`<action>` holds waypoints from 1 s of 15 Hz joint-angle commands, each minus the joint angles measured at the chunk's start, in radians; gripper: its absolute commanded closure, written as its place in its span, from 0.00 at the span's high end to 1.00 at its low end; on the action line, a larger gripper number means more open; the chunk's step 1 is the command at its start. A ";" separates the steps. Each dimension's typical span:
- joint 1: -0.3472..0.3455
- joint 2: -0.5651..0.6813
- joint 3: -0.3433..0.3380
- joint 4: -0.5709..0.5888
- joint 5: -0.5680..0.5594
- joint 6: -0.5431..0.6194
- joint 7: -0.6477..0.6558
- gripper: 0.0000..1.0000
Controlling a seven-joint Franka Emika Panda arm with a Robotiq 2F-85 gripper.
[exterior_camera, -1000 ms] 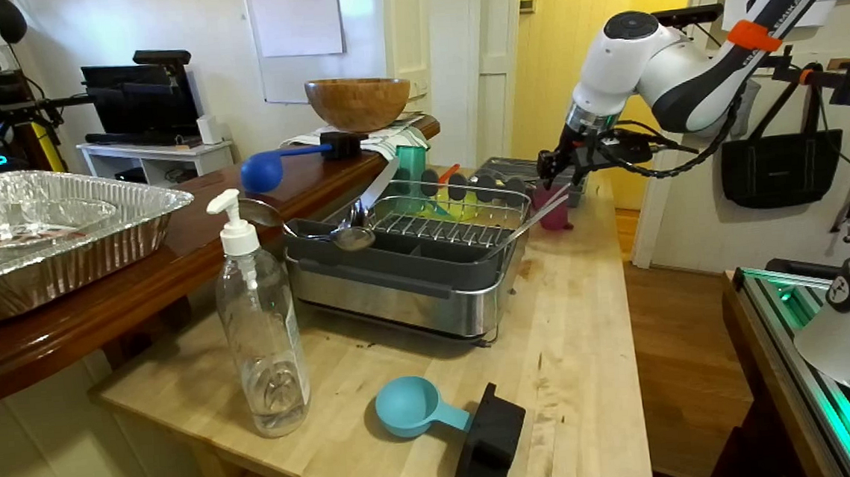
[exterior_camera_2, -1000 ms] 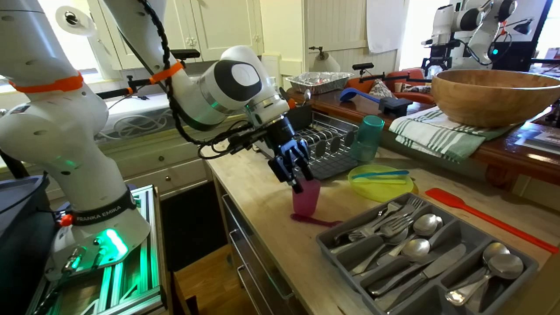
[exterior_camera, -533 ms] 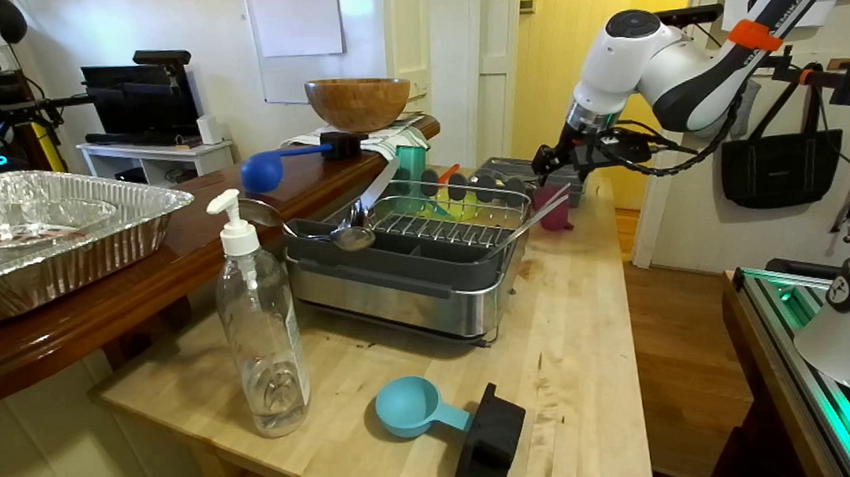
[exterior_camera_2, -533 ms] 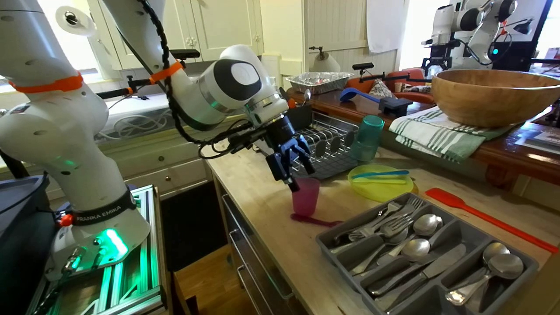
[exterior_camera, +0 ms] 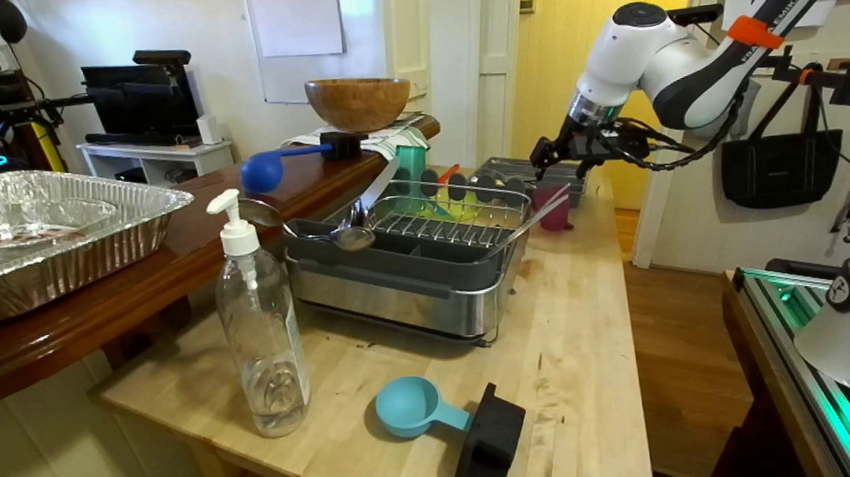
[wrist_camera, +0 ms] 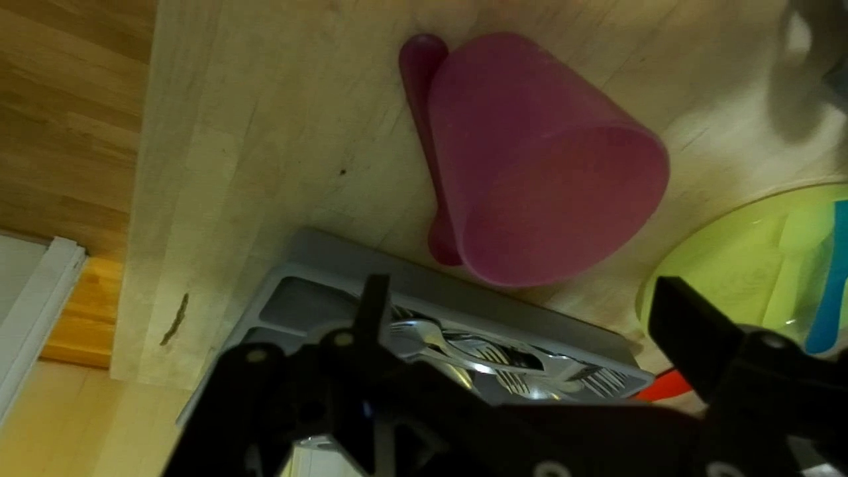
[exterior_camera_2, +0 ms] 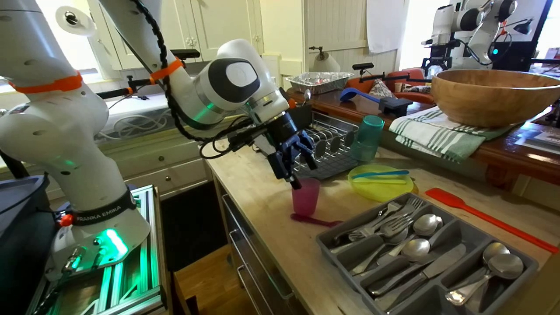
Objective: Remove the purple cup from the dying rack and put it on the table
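Nearest in an exterior view, the grey cutlery tray (exterior_camera_2: 437,299) lies on the wooden table (exterior_camera_2: 271,210), its compartments holding steel forks (exterior_camera_2: 396,225), knives (exterior_camera_2: 445,261) and spoons (exterior_camera_2: 505,266). A long-handled red spatula (exterior_camera_2: 492,217) lies just beside it. Close past the tray's corner is a small magenta utensil (exterior_camera_2: 313,219), alongside the base of the purple cup (exterior_camera_2: 306,199); whether those two touch I cannot tell. The cup stands upright on the tabletop, near the drying rack (exterior_camera: 407,307) but outside it. Over the cup's rim hangs the tilted gripper (exterior_camera_2: 305,175), its jaws released and spread wide; in the wrist view the fingers (wrist_camera: 689,328) are well apart and the cup shows beyond their tips.

Farther on, a yellow-green plate (exterior_camera_2: 385,192) bears a blue utensil (exterior_camera_2: 379,174) and a yellow utensil (exterior_camera_2: 380,181). A teal tumbler (exterior_camera_2: 368,138) is at the rack's corner. On the higher dark-wood counter (exterior_camera_2: 512,151), a wooden bowl (exterior_camera_2: 494,105) rests on a green-striped towel (exterior_camera_2: 446,134), and beyond it a blue ladle (exterior_camera_2: 350,93) has its handle in a black block (exterior_camera_2: 395,106). Past the rack's other end, as an exterior view shows, are a clear pump bottle (exterior_camera: 263,332) with liquid at its bottom and a turquoise measuring cup (exterior_camera: 410,406), its handle in a similar block (exterior_camera: 488,443). Farther back on the counter sits a foil pan (exterior_camera_2: 321,87), and in the background a second robot arm (exterior_camera_2: 445,21).
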 commanded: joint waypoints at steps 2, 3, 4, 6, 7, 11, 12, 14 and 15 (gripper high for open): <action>0.001 0.052 -0.014 -0.023 0.094 0.070 -0.064 0.91; 0.002 0.065 -0.013 -0.022 0.111 0.082 -0.075 0.74; 0.001 0.078 -0.011 -0.020 0.124 0.094 -0.082 0.66; 0.001 0.104 -0.007 -0.017 0.155 0.112 -0.105 0.49; 0.001 0.115 -0.004 -0.016 0.166 0.120 -0.114 0.42; 0.003 0.133 0.011 -0.029 0.242 0.165 -0.163 0.11; 0.004 0.135 0.017 -0.034 0.268 0.172 -0.181 0.05; 0.003 0.138 0.030 -0.042 0.309 0.183 -0.215 0.00; 0.002 0.137 0.037 -0.047 0.329 0.186 -0.233 0.00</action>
